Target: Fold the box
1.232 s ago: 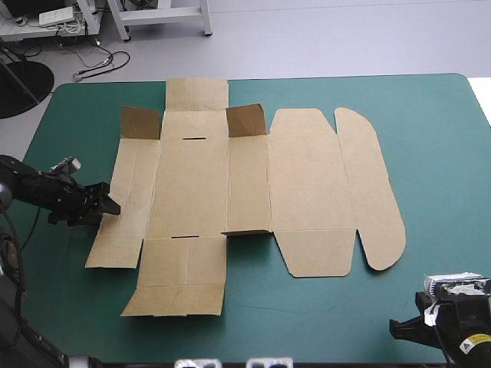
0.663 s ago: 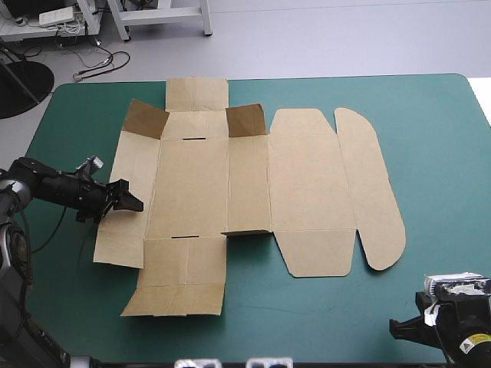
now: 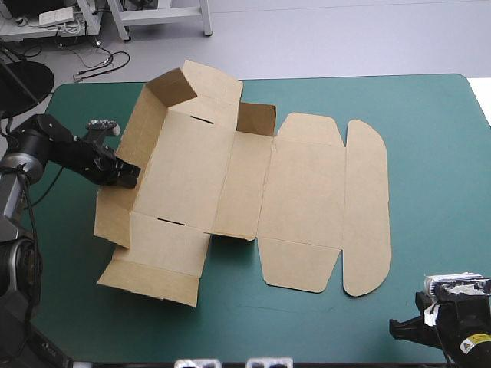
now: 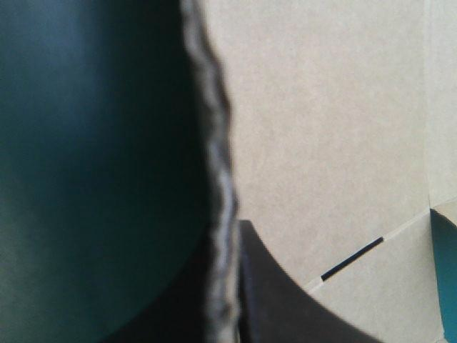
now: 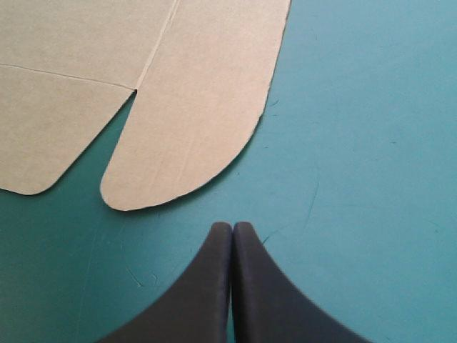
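Observation:
The brown box (image 3: 299,192) lies mid-table as a cut sheet, its lid and rounded flap flat toward the right. Its left wall (image 3: 149,142) stands raised, and the far-left corner flap (image 3: 173,88) is tipped up with it. My left gripper (image 3: 126,175) is shut on that wall's outer edge. In the left wrist view the board's raw edge (image 4: 221,179) runs up between the black fingers (image 4: 285,307), with the box (image 4: 328,107) beyond. My right gripper (image 3: 399,330) rests shut at the table's front right corner. It (image 5: 232,230) points at the rounded flap (image 5: 193,114) and is apart from it.
The teal-green cover (image 3: 437,153) shows wide to the right of the box and along the front edge. The box's front-left flap (image 3: 149,276) lies low near the table's front. A slot (image 4: 350,259) is cut in the floor panel.
My left gripper went in from the left, closed on the box's left wall and lifted it upright. The whole sheet turned slightly and slid. The right arm has stayed still.

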Tool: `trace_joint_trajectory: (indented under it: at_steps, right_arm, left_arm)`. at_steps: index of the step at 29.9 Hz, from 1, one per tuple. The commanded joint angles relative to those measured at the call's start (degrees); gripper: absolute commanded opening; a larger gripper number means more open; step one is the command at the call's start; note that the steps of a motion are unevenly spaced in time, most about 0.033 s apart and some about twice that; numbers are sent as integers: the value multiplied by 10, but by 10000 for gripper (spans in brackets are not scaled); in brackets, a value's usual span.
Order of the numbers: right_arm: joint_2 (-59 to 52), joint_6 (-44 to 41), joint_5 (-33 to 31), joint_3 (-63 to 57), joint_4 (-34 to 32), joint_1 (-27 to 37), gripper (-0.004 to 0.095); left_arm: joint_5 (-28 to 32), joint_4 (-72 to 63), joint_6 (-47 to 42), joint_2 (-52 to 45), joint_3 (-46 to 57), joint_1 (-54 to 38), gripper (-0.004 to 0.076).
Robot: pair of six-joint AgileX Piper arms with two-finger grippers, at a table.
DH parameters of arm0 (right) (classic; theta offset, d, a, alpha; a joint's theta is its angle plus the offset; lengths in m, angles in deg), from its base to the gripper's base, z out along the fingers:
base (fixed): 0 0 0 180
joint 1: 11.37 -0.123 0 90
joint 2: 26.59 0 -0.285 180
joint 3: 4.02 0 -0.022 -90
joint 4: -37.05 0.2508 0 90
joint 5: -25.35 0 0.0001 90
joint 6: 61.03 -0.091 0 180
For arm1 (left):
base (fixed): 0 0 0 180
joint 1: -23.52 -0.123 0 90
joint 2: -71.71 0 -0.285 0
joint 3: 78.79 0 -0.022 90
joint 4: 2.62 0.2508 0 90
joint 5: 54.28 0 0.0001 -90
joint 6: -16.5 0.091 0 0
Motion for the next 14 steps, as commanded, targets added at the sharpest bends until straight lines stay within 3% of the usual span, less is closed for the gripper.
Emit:
trace_joint_trajectory:
  at_steps: [1, 6, 14]
  right_arm:
    - [9, 4, 34, 15, 6, -2, -20]
    - [9, 4, 34, 15, 6, -2, -20]
    - [9, 4, 34, 15, 6, -2, -20]
  left_arm:
    - [-42, 34, 27, -68, -62, 40, -9]
    - [-15, 83, 77, -107, -105, 114, -10]
    - [44, 227, 77, -121, -151, 235, -9]
